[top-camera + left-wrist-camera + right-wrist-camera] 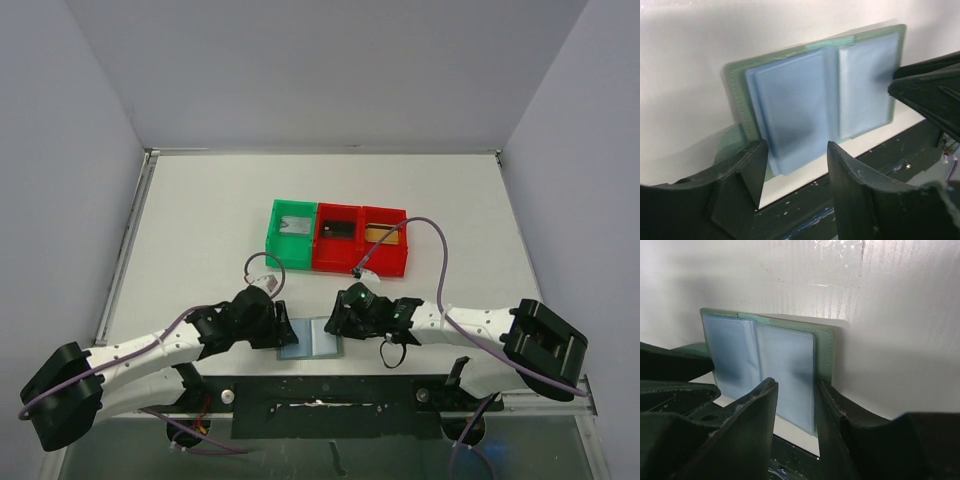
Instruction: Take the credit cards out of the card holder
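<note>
**Opened holder bracketed by both arms at the near edge**

The pale blue-grey, two-panel folding card holder [311,338], green-bordered with clear plastic sleeves, lies opened flat at the near edge of the white table [200,220], between the arms. No credit card shows plainly in its sleeves. The left gripper [796,155] straddles the left panel with jaws apart, probably to steady it. The right gripper [796,387] brackets the right panel's edge, and I cannot tell whether it pinches. No brand or writing is legible.
</note>
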Tool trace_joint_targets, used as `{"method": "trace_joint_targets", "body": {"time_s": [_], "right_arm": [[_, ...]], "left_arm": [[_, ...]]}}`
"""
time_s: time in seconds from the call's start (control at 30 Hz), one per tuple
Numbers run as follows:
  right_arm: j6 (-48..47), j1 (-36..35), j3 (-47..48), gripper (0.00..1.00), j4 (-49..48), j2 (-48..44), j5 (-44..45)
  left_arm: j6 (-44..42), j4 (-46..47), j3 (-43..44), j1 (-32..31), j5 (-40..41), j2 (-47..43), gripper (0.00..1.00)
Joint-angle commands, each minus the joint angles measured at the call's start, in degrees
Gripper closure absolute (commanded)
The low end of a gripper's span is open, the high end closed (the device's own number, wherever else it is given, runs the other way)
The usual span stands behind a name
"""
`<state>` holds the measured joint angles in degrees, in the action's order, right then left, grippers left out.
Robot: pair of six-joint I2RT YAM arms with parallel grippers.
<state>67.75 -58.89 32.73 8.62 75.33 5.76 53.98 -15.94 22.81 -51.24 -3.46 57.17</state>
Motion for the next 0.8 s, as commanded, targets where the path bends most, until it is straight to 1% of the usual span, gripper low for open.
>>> {"method": "trace_joint_targets", "body": {"time_s": [0.0, 0.07, 0.13, 0.17, 0.23, 0.33, 0.37, 0.43, 0.5, 0.63, 0.77], "right_arm": [[0.9, -0.4, -0.2, 0.69, -4.8, 2.0, -0.7], [0.7, -0.4, 0.0, 0.76, -6.2, 3.0, -1.7], [0.6, -0.4, -0.1, 0.86, -8.0, 3.2, -2.5], [0.5, -0.4, -0.5, 0.89, -9.6, 3.1, -3.4], [1.1, -0.3, -1.5, 0.90, -13.2, 2.4, -5.1], [1.8, 0.2, -3.6, 0.90, -19.1, 1.7, -7.4], [2.1, 0.3, -4.1, 0.90, -20.0, 1.6, -7.8], [2.3, 0.5, -3.8, 0.87, -18.4, 1.6, -7.3], [2.2, 0.4, -2.5, 0.84, -13.3, 1.7, -5.5], [2.3, 0.1, 0.2, 0.77, -3.6, 2.0, -1.3], [2.4, -0.2, 1.4, 0.68, 0.5, 2.2, 0.3]], "left_arm": [[2.8, 8.9, -3.5, -0.3, 0.5, 2.2, 0.53], [3.6, 10.9, -4.6, -0.4, 0.4, 2.8, 0.57], [3.9, 11.7, -4.9, -0.4, 0.4, 3.0, 0.62], [3.9, 11.8, -5.0, -0.4, 0.4, 3.0, 0.64], [3.9, 11.9, -5.1, -0.4, 0.4, 2.8, 0.66], [3.9, 11.4, -5.2, -0.5, 0.6, 2.2, 0.66], [4.0, 11.2, -5.3, -0.4, 0.8, 2.1, 0.67], [4.4, 10.3, -5.3, -0.5, 1.2, 1.4, 0.67], [4.7, 9.1, -5.2, -0.4, 2.1, 0.4, 0.66], [5.1, 7.5, -4.4, -0.4, 3.4, -2.0, 0.57], [5.0, 7.0, -3.6, -0.5, 3.9, -1.6, 0.53]]}}
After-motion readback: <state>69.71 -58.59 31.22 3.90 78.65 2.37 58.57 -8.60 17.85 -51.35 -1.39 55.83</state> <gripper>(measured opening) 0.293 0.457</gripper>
